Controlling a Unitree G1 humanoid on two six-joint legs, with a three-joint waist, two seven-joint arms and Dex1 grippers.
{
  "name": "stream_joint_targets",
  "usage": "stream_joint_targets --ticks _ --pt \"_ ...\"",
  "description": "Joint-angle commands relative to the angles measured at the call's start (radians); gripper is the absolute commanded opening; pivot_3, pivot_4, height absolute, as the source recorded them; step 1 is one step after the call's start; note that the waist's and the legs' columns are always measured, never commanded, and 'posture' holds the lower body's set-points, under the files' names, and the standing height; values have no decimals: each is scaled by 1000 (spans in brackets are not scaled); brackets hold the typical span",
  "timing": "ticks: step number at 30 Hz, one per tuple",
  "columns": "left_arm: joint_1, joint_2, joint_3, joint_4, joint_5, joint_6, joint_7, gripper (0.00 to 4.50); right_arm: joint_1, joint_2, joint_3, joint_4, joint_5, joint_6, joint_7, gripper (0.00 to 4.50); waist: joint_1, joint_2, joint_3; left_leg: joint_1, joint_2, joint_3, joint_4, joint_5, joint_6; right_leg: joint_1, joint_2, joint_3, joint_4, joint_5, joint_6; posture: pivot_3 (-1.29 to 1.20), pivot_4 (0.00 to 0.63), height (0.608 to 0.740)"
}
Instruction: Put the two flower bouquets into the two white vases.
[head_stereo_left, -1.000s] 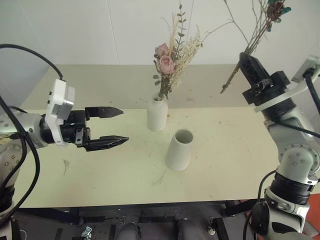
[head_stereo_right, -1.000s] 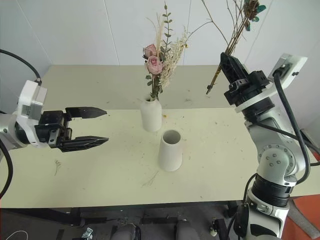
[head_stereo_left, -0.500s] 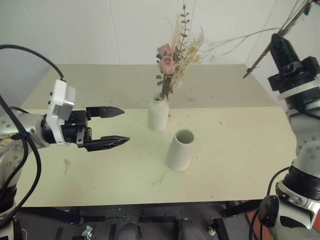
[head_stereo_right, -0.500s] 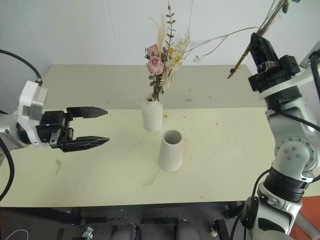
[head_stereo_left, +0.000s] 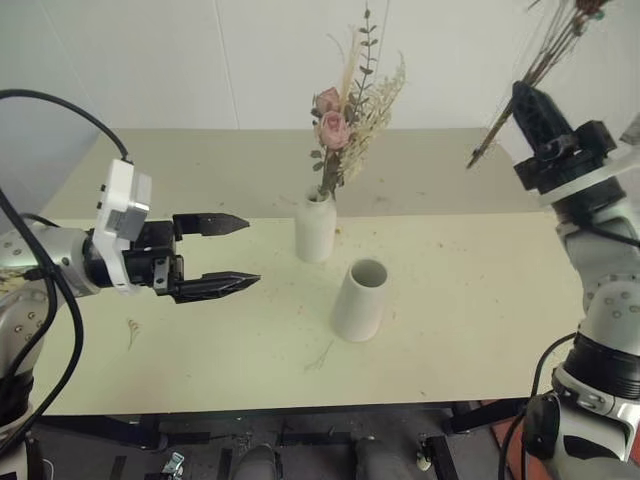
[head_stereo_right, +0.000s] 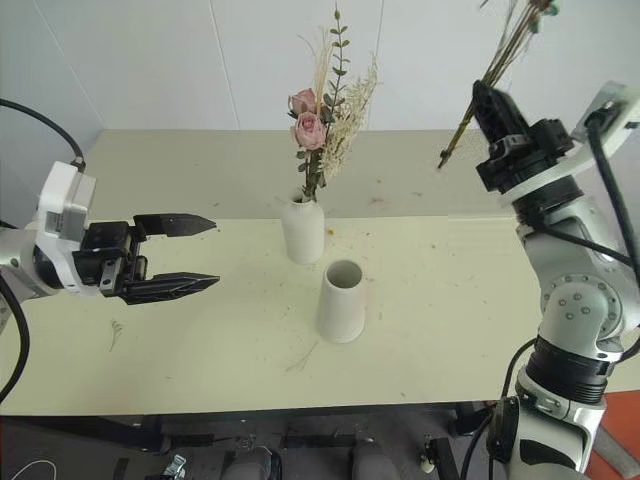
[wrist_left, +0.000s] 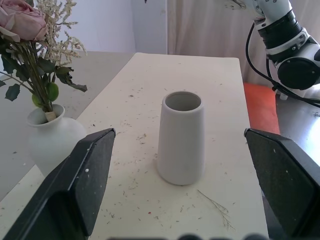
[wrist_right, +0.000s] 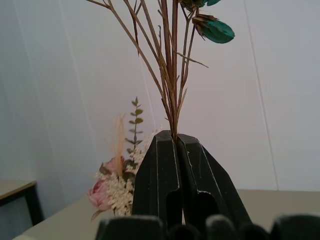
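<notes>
The pink rose bouquet (head_stereo_left: 340, 118) stands in the bottle-shaped white vase (head_stereo_left: 315, 228) at mid-table. Just in front and to its right the cone-like white vase (head_stereo_left: 360, 300) stands upright with nothing in its wide mouth. My left gripper (head_stereo_left: 252, 251) is open, level, left of both vases and pointing at them; its fingers (wrist_left: 80, 185) frame the cone vase (wrist_left: 181, 137). High at the right, my right gripper (head_stereo_left: 522, 95) is shut on the thin brown stems of the sparser bouquet (head_stereo_left: 548, 50), which rises past the top edge. The stems (wrist_right: 167, 75) stick up from the shut fingers (wrist_right: 160, 165).
The pale table (head_stereo_left: 480, 300) is strewn with plant crumbs; a loose twig (head_stereo_left: 320, 355) lies in front of the cone vase and a scrap (head_stereo_left: 132, 330) near the left front. A white wall stands behind the table.
My right gripper with the sparse bouquet swung up and to the right, then came partway back left. The left gripper and both vases have not moved.
</notes>
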Motion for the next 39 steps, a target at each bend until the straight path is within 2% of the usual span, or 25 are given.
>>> stream_joint_targets --ticks 1,5,13,16,20,35,39 --pt "-2 9 27 -28 -14 -3 6 4500 40 -27 53 -112 53 43 66 8 0 0 0 0 0 0 0 0 0 0 0 0 0 0 0 0 150 740" --pt "4 9 31 -34 -18 -1 11 4500 105 -24 103 -193 87 65 97 8 0 0 0 0 0 0 0 0 0 0 0 0 0 0 0 0 150 740" --pt "9 14 34 -37 -26 2 16 4500 140 14 161 -247 133 78 54 8 0 0 0 0 0 0 0 0 0 0 0 0 0 0 0 0 150 740" --pt "9 18 35 -37 -29 4 14 4500 144 34 186 -248 114 67 41 8 0 0 0 0 0 0 0 0 0 0 0 0 0 0 0 0 150 740" --pt "5 23 33 -33 -28 5 10 4500 168 62 253 -241 11 33 47 8 0 0 0 0 0 0 0 0 0 0 0 0 0 0 0 0 150 740" --pt "6 37 39 -36 -33 11 10 4500 251 79 285 -264 -75 11 79 8 1 0 0 0 0 0 0 0 0 0 0 0 0 0 0 0 150 740" --pt "5 39 37 -35 -34 13 10 4500 278 67 279 -277 -76 11 104 1097 1 0 0 0 0 0 0 0 0 0 0 0 0 0 0 0 150 740"
